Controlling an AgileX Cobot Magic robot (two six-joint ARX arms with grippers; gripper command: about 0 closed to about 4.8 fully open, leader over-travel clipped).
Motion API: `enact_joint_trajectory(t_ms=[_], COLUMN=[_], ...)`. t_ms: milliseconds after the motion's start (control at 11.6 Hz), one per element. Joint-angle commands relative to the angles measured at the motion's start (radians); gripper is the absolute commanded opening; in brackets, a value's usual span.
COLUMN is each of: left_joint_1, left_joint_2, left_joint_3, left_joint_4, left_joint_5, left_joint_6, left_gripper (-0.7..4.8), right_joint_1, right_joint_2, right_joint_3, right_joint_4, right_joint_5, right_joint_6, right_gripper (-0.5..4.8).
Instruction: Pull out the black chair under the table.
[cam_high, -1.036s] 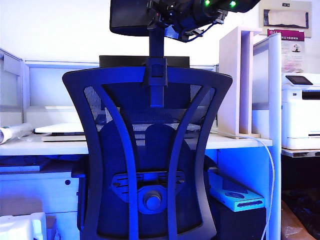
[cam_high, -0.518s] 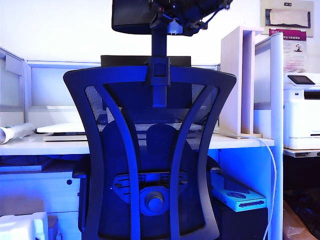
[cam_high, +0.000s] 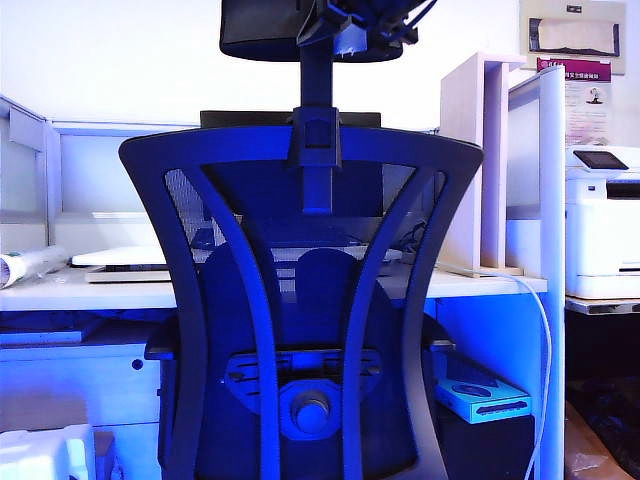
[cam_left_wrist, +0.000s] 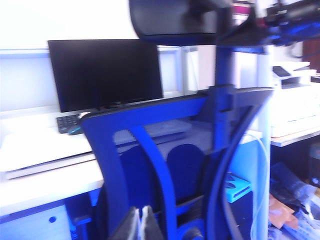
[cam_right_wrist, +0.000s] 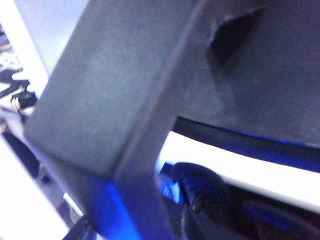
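Bright, blue-tinted frames with blown-out whites.
Wall and counter (cam_high: 90, 292) glare white; the left wrist view is soft, and the right wrist view blurs so heavily its dark surfaces are perhaps unreadable.

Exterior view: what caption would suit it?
Right gripper at the black chair's headrest, chair facing the table.

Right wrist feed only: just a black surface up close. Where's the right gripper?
Observer: Exterior view: the right gripper sits at the headrest of the black chair, above the post. Grip unclear.
Operator: Left gripper?
Observer: Left wrist view: the left gripper hangs shut behind the chair back, apart from it.
Operator: Chair out?
Observer: Its back fronts the table; the armrests sit below tabletop level.
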Motion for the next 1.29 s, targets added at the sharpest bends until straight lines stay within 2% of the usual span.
enact_joint_trajectory(t_ms=[86,777,1295], left_joint_1=[0.001,0.001,0.002], left_joint_2=[0.000,0.000,0.000], left_joint_3=[0.000,0.000,0.000], left_joint_4=[0.016,0.016,0.016], left_joint_5=[-0.008,-0.008,-0.009], left_joint_6=[0.000,0.001,0.001], left_gripper=[0.25,0.25,0.25], right_joint_1=[0.002,0.006,0.007], right_joint_2=[-0.111,-0.273,-0.335], right_joint_3=[0.023,0.023,0.023], right_joint_4=[0.023,-0.155,-0.315], right_joint_5=[0.006,-0.025,-0.090], right_joint_6=[0.020,0.013,0.013], right_gripper=[-0.06,-0.06,-0.06])
